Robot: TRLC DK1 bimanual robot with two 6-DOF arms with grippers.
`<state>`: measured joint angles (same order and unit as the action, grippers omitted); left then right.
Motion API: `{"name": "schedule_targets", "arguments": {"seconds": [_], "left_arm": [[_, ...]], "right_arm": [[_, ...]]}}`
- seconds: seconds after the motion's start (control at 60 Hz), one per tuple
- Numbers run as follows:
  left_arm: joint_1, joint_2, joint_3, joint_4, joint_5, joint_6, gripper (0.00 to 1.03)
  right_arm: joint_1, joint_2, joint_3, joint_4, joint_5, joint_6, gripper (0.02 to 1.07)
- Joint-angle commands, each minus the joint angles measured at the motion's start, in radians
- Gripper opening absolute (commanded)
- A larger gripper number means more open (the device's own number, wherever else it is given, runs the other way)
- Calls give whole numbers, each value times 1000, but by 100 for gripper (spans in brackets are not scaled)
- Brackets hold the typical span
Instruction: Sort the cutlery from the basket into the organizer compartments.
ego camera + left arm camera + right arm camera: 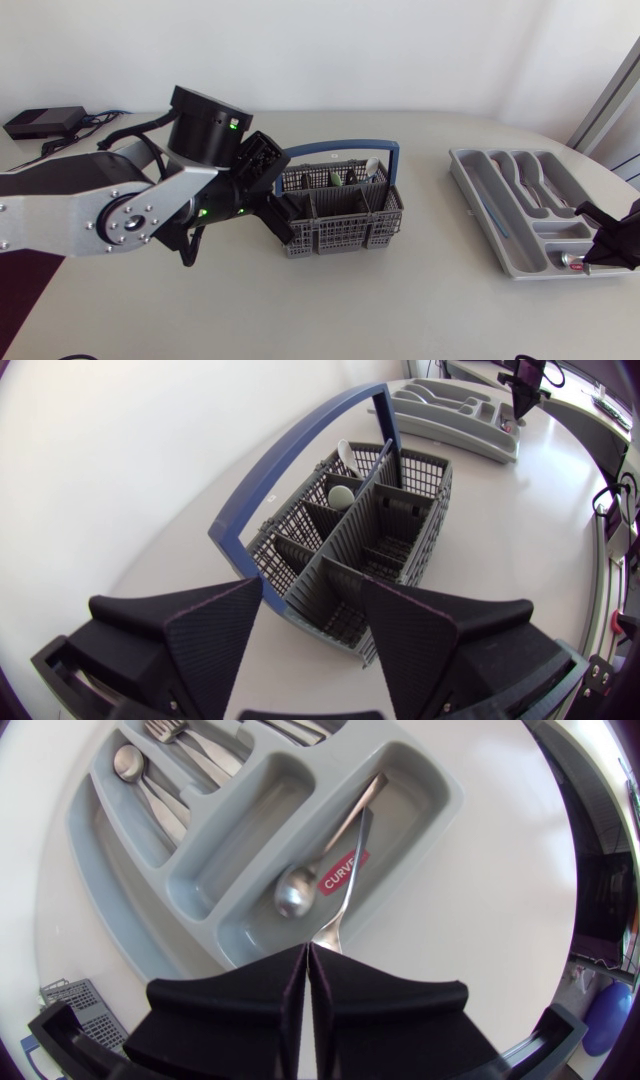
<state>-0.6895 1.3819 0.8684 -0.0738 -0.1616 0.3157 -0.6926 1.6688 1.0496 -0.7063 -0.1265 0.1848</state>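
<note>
Looking down from the head view, the grey slotted plastic basket with a blue handle (pixel 340 205) sits mid-desk (pixel 420 300), well apart from the grey moulded organizer tray (pixel 462 172).

Left wrist view: the left claw (pixel 312 585) is spread wide, with the basket just ahead.

Right wrist view: the right claw (pixel 308 955) pinches a slim steel utensil (pixel 350 870) over the end compartment, where a steel spoon (pixel 295 900) lies. Released tilted, it could bridge the divider or slide out.

The left arm (pixel 70 205) is presenting silver-grey links, a round plate (pixel 130 222) ringed with small screws, and a black cylindrical joint (pixel 205 122) carrying a green light. Black cables (pixel 188 248) are looping beneath it. The left gripper (pixel 312 592) and right gripper (pixel 307 952) are showing matte black, wedge-shaped fingers (pixel 205 640).
</note>
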Motion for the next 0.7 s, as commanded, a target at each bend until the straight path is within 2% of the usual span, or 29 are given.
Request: {"name": "schedule_targets", "arguments": {"seconds": [0.0, 0.133, 0.25, 0.3, 0.35, 0.45, 0.533, 0.633, 0.683], "left_arm": [[7, -17, -22, -7, -1, 25, 68], [5, -24, -22, -15, -1, 23, 68], [16, -38, -26, -24, -1, 23, 68], [24, -46, -32, -27, -1, 23, 68], [33, -55, -39, -30, -1, 23, 68], [45, -75, -55, -34, -1, 23, 68], [47, -81, -71, -35, -1, 20, 68], [44, -87, -89, -35, -1, 16, 68], [38, -92, -98, -38, -1, 16, 68]], "right_arm": [[30, 43, 30, 11, -4, 39, 10], [74, 71, 52, 14, -10, 54, 28], [94, 32, 39, 27, -13, 51, 51], [107, -9, 27, 36, -13, 36, 68], [117, -70, 7, 47, -13, 24, 75], [169, -201, -25, 51, -48, -24, 82], [229, -247, -37, 56, -136, -85, 82], [321, -259, -56, 77, -173, -127, 82], [357, -262, -69, 100, -234, -139, 82]]}}
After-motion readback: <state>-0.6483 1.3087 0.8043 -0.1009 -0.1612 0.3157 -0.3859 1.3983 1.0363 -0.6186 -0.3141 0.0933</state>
